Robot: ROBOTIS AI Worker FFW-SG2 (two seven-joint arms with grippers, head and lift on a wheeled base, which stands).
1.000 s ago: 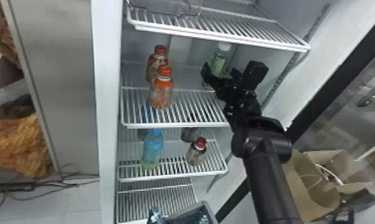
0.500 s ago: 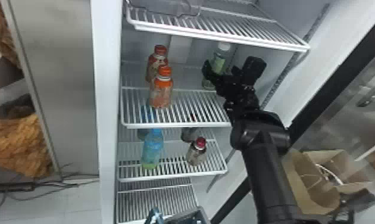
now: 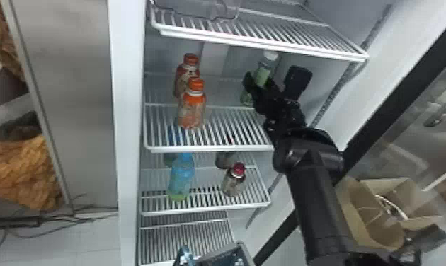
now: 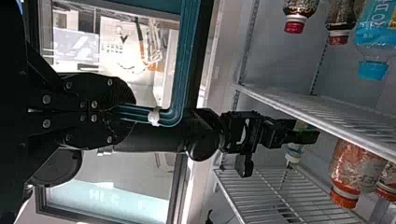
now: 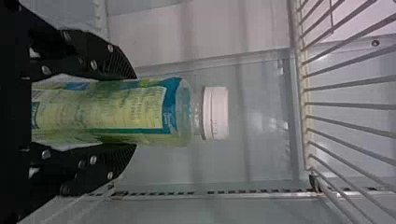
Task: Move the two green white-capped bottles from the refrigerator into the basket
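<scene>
**Green bottle in the right claw, in the refrigerator**

A green white-capped bottle is at the right side of the refrigerator, just above or on the shelf with the orange-capped bottles; whether its base touches the wires cannot be told. The right claw is holding it: in the right wrist view one finger lies against either side of the labelled body, and the white cap stands clear beyond the fingertips.

On that same shelf, well apart from the claw and toward the left, two orange-capped bottles stand upright, one in front of the other. The shelf below carries a blue bottle to the left and a red-capped bottle to the right, with a darker bottle behind. Higher up, a clear container sits on the top shelf.

The basket is low down, at the bottom edge of the head view, near the lowest shelf. The left claw is narrow, its fingers closed on nothing.

Out to the right, a cardboard box shows beyond the dark door edge; on the far left lies a lumpy orange-brown bundle.
</scene>
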